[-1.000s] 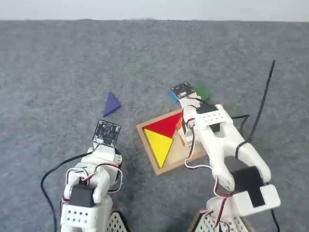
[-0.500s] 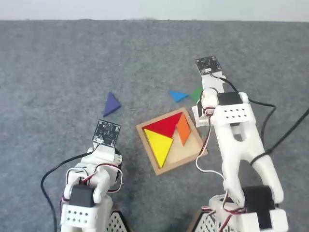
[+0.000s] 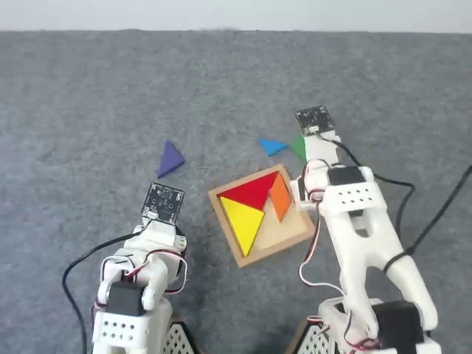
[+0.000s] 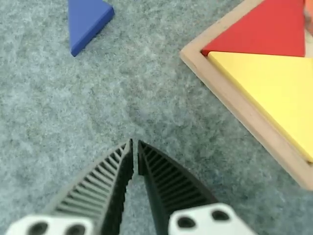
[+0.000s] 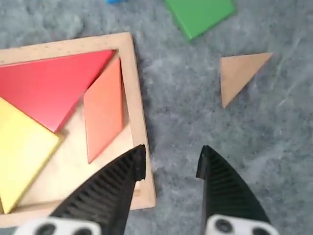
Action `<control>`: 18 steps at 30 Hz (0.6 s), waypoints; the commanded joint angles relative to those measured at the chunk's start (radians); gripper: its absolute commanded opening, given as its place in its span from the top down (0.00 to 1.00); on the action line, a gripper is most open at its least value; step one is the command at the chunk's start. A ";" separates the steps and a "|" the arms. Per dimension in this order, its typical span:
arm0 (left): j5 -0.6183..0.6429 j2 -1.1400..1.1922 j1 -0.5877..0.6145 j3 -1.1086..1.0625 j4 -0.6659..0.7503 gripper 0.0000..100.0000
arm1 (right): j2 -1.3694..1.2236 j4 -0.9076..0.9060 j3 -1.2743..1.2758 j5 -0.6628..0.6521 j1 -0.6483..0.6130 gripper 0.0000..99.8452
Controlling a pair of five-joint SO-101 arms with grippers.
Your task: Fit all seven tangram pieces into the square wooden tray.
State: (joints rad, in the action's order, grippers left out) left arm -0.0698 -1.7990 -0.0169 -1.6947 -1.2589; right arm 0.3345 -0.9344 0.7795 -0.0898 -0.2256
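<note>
The square wooden tray [image 3: 223, 212] holds a red triangle [image 3: 251, 190], a yellow triangle [image 3: 243, 221] and an orange parallelogram [image 3: 280, 198]. My right gripper [image 5: 171, 159] is open and holds nothing, its fingers straddling the tray's rim [image 5: 134, 98] beside the orange parallelogram [image 5: 103, 110]. Beyond that rim lie a green piece [image 5: 198, 14] and a tan triangle [image 5: 239, 73]. My left gripper [image 4: 134, 144] is shut and holds nothing, low over the felt between a dark blue triangle [image 4: 88, 19] and the tray [image 4: 230, 105].
A light blue triangle [image 3: 271, 147] and the green piece [image 3: 298, 146] lie just past the tray's far corner, beside the right arm [image 3: 346, 195]. The dark blue triangle [image 3: 171, 158] lies ahead of the left arm [image 3: 158, 228]. Grey felt covers the table.
The right arm left the orange parallelogram in the tray, swung out to the tray's right side, then drew back a little. The left arm has not moved.
</note>
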 commanded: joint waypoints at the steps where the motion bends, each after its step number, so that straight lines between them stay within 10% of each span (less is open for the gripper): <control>1: -0.002 -0.017 0.000 0.010 -0.002 0.98 | 0.053 0.067 0.029 0.011 -0.007 0.82; 18: -0.002 -0.017 0.000 0.010 -0.002 0.98 | 0.056 0.142 0.077 0.012 -0.005 0.82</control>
State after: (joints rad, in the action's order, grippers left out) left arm -0.0698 -1.7990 -0.0169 -1.6947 -1.2589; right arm 0.3360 -0.8163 0.8638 -0.0867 -0.2225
